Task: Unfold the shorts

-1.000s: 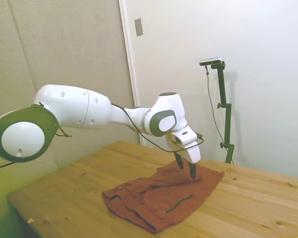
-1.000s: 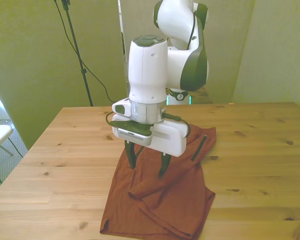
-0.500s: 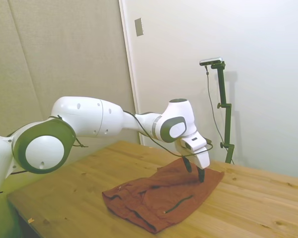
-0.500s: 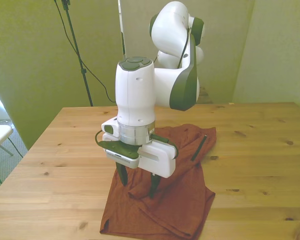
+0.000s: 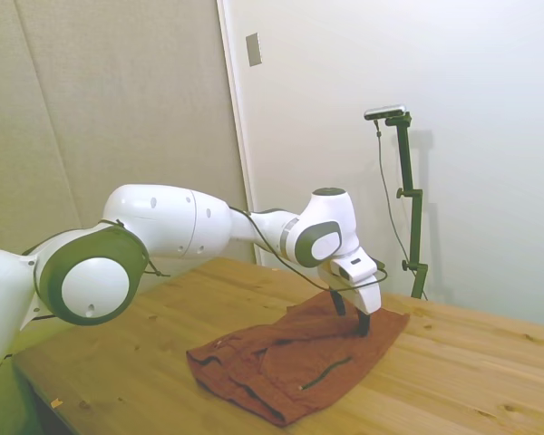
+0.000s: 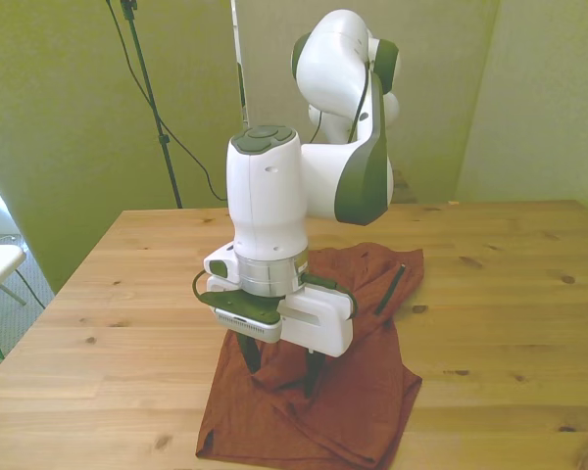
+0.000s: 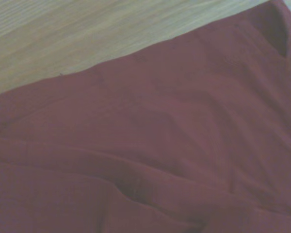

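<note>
Shorts [image 6: 343, 392] lying folded, rumpled, on wooden table [image 6: 510, 294], lower centre of front view. Gripper [image 6: 279, 364] pointing down, fingers spread apart, tips resting against fabric, nothing clamped between them.

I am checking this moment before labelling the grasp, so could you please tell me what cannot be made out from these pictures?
- Front view: the end effector fingertips reach the shorts, but the arm's white body hides the cloth behind them; contact is unclear.
- Front view: the picture's bottom edge crops the shorts' near hem.
- Side view: the fingers are small and dark against the fabric; any pinch is unreadable.
- Wrist view: blurred cloth and table only; no fold edge is distinguishable.
</note>
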